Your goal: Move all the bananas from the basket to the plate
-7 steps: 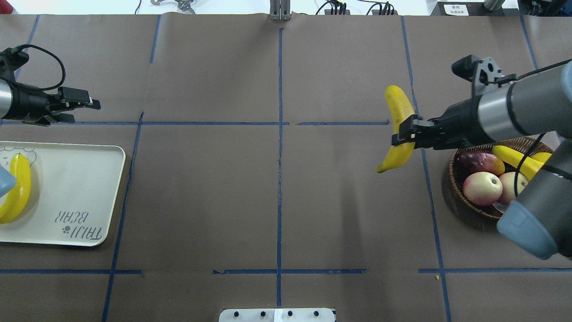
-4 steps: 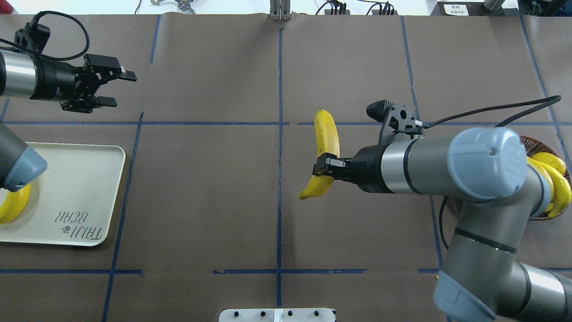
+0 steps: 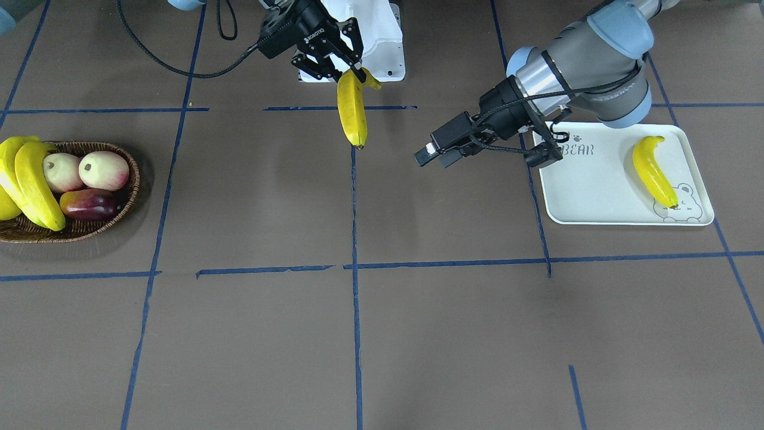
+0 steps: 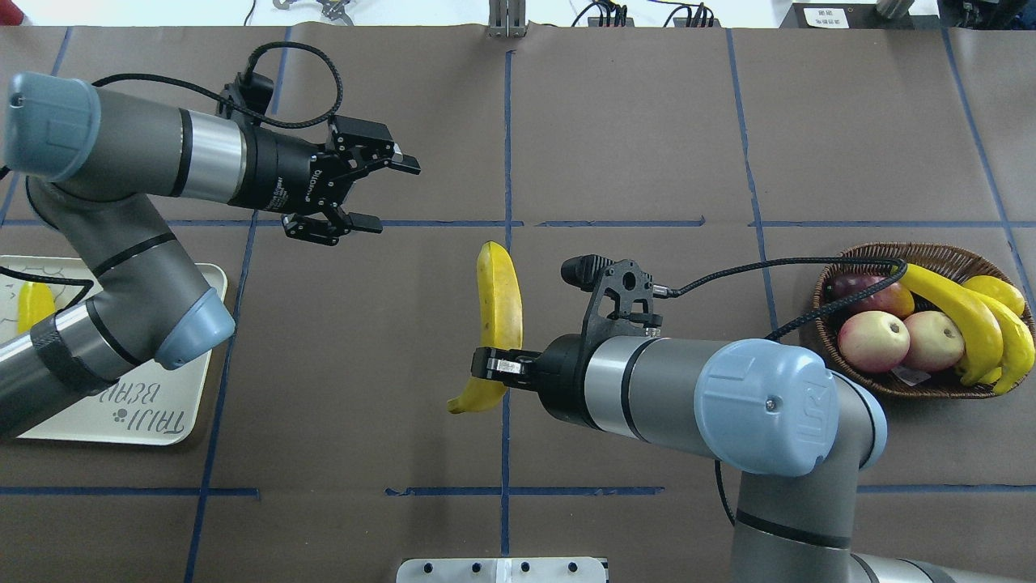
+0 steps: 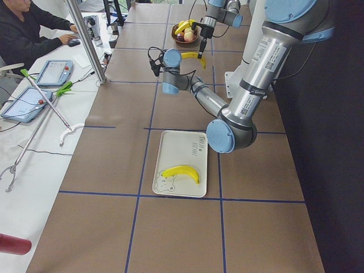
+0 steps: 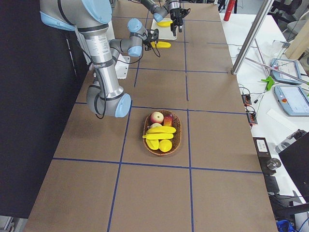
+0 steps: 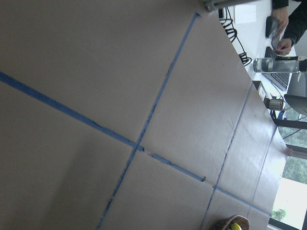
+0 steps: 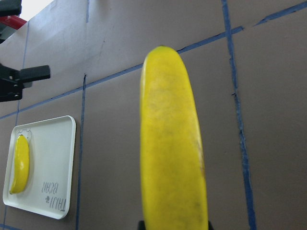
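My right gripper (image 4: pixel 492 366) is shut on the lower end of a banana (image 4: pixel 498 304) and holds it above the table's middle; it also shows in the front view (image 3: pixel 351 110) and fills the right wrist view (image 8: pixel 170 143). My left gripper (image 4: pixel 396 198) is open and empty, left of and beyond that banana, apart from it. One banana (image 3: pixel 653 172) lies on the white plate (image 3: pixel 597 191) at the far left. Two more bananas (image 4: pixel 951 312) lie across the wicker basket (image 4: pixel 882 389) at the right.
The basket also holds two pink-yellow round fruits (image 4: pixel 874 340), a dark red fruit (image 4: pixel 870 295) and a stubby yellow fruit (image 4: pixel 994 291). My left arm hangs over part of the plate. Blue tape lines cross the brown table.
My right arm has carried the banana leftward from beside the basket to the table's middle. My left arm has swung from near the plate towards the middle, gripper still open.
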